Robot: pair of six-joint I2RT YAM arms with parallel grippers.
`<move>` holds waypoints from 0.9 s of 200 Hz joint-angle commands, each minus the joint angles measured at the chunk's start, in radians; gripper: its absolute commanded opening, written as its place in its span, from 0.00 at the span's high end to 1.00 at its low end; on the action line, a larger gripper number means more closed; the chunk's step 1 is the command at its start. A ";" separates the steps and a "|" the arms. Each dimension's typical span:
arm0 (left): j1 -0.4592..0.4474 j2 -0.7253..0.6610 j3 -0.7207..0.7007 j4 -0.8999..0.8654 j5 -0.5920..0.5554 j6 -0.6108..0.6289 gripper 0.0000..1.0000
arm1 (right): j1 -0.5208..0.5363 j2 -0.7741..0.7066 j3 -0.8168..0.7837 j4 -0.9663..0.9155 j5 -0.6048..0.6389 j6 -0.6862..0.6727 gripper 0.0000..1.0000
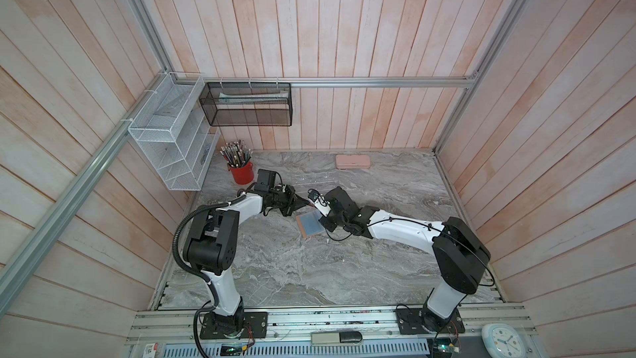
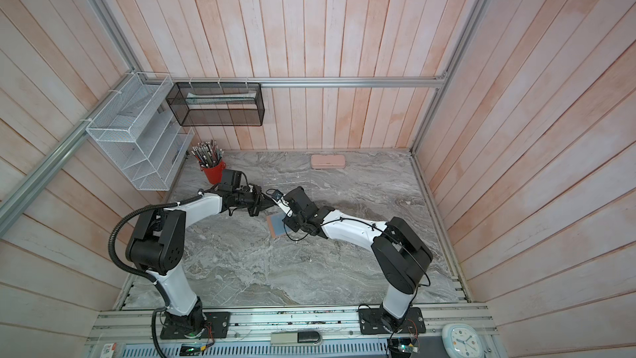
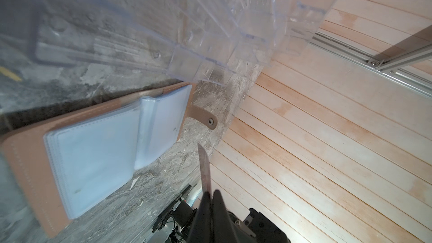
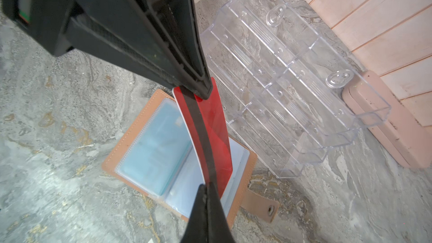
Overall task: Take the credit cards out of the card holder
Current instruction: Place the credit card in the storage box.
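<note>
The card holder [image 1: 309, 226] [image 2: 276, 226] lies open on the marble table, pale blue sleeves facing up [image 3: 93, 146] [image 4: 149, 146]. A light blue credit card [image 4: 153, 141] sits in one of its sleeves. Above the holder hangs a red credit card [image 4: 216, 136], seen edge-on in the left wrist view [image 3: 204, 167]. My right gripper [image 4: 207, 187] [image 1: 316, 205] is shut on one end of it. My left gripper [image 3: 211, 194] [image 4: 203, 93] [image 1: 307, 202] is shut on the opposite end. The two grippers meet tip to tip just behind the holder.
A clear acrylic slotted rack [image 4: 292, 85] [image 3: 210, 31] lies flat just behind the holder. A longer pale pink case [image 1: 353, 161] [image 4: 385, 125] rests against the back wall. A red cup of pencils [image 1: 241, 172] stands at the back left under wire shelves [image 1: 172, 139].
</note>
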 commanded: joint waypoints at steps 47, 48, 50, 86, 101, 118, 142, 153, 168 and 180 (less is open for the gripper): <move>0.003 0.016 0.008 -0.049 0.019 0.063 0.98 | 0.002 -0.048 -0.003 0.050 0.042 -0.008 0.81; 0.003 0.016 0.009 -0.050 0.019 0.064 0.98 | 0.002 -0.050 -0.003 0.051 0.043 -0.006 0.80; 0.004 0.016 0.010 -0.050 0.018 0.065 0.98 | 0.002 -0.052 -0.004 0.052 0.043 -0.007 0.80; 0.009 0.013 0.018 -0.041 0.011 0.049 1.00 | -0.006 -0.108 -0.009 0.048 0.037 0.007 0.58; 0.012 0.006 0.017 -0.025 0.007 0.025 1.00 | -0.012 -0.135 -0.013 0.046 0.036 0.023 0.48; 0.018 -0.012 0.010 0.009 0.001 -0.023 1.00 | -0.022 -0.169 -0.025 0.052 0.035 0.058 0.38; 0.035 -0.032 0.030 0.021 -0.032 -0.082 1.00 | -0.037 -0.193 -0.024 0.038 0.036 0.092 0.29; 0.039 -0.031 0.052 0.007 -0.047 -0.109 1.00 | -0.045 -0.198 -0.018 0.027 0.042 0.114 0.27; 0.043 -0.030 0.075 0.020 -0.060 -0.164 1.00 | -0.051 -0.201 -0.011 0.009 0.042 0.134 0.25; 0.050 -0.030 0.085 0.046 -0.073 -0.220 1.00 | -0.051 -0.203 -0.006 -0.002 0.040 0.146 0.25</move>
